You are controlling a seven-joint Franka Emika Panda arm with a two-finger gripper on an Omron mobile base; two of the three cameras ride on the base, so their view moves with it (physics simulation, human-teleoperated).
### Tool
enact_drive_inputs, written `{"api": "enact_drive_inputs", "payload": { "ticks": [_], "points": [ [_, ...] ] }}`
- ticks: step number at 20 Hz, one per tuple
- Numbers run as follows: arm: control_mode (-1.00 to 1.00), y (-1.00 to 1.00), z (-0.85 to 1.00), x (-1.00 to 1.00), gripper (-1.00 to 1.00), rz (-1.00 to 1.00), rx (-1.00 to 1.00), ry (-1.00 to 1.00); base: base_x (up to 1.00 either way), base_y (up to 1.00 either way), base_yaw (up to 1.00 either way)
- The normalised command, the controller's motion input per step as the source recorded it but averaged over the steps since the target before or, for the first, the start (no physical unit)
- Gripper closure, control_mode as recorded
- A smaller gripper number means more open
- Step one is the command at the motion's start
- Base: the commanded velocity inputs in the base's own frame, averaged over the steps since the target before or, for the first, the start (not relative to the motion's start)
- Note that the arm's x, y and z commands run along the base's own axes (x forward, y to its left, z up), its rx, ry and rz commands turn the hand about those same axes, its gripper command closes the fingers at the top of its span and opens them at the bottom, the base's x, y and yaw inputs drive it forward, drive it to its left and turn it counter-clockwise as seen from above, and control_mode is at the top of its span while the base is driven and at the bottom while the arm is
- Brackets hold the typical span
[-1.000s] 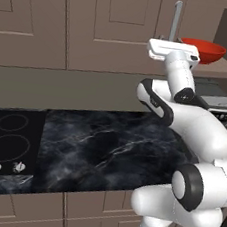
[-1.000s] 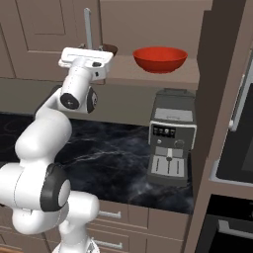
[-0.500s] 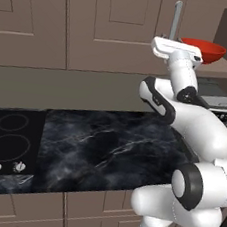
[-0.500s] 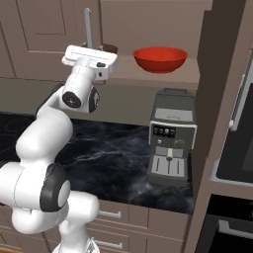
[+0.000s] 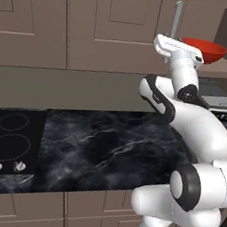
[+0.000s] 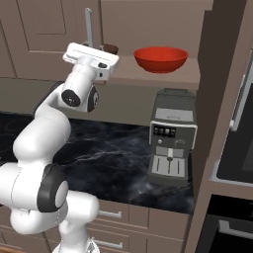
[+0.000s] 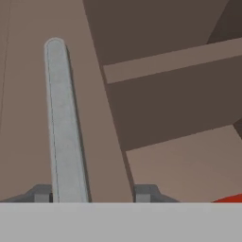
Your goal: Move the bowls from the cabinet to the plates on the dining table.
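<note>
The glossy red bowl (image 5: 204,50) (image 6: 160,58) sits on the open shelf of the taupe cabinet (image 5: 111,24); a sliver of the bowl (image 7: 231,198) shows at the lower right of the hand view. A dark brown bowl (image 6: 109,48) peeks out behind the hand, to the red one's left. My gripper (image 7: 92,194) is raised to the cabinet's vertical silver handle (image 7: 64,118) (image 6: 89,24). The handle and the door's edge stand between the fingers. The bar is close by the left fingertip (image 7: 41,194), with a gap to the right one, so the jaws are open.
A silver coffee machine (image 6: 170,143) stands on the black marble counter (image 5: 106,145) under the shelf. A black cooktop (image 5: 6,142) lies at the counter's left. A tall oven unit (image 6: 237,148) rises at the right.
The hand has edged slightly toward the handle; the arm otherwise holds its raised pose. The bowls have not moved.
</note>
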Motion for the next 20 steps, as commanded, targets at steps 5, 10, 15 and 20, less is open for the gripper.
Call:
{"api": "enact_drive_inputs", "payload": {
  "ticks": [5, 10, 15, 20],
  "points": [
    [-1.0, -0.64, -0.15, 0.18, 1.0, 0.0, 0.03, 0.01, 0.0, 0.0, 0.0],
    [-1.0, -0.56, -0.09, 0.03, 1.0, 0.0, -0.15, 0.0, 0.0, 0.0, 0.0],
    [-1.0, -0.57, -0.02, -0.11, 1.0, -0.04, -0.21, -0.01, 0.0, 0.0, 0.0],
    [-1.0, -0.28, 0.01, -0.32, 1.0, -0.11, -0.27, -0.01, 0.0, 0.0, 0.0]
  ]
}}
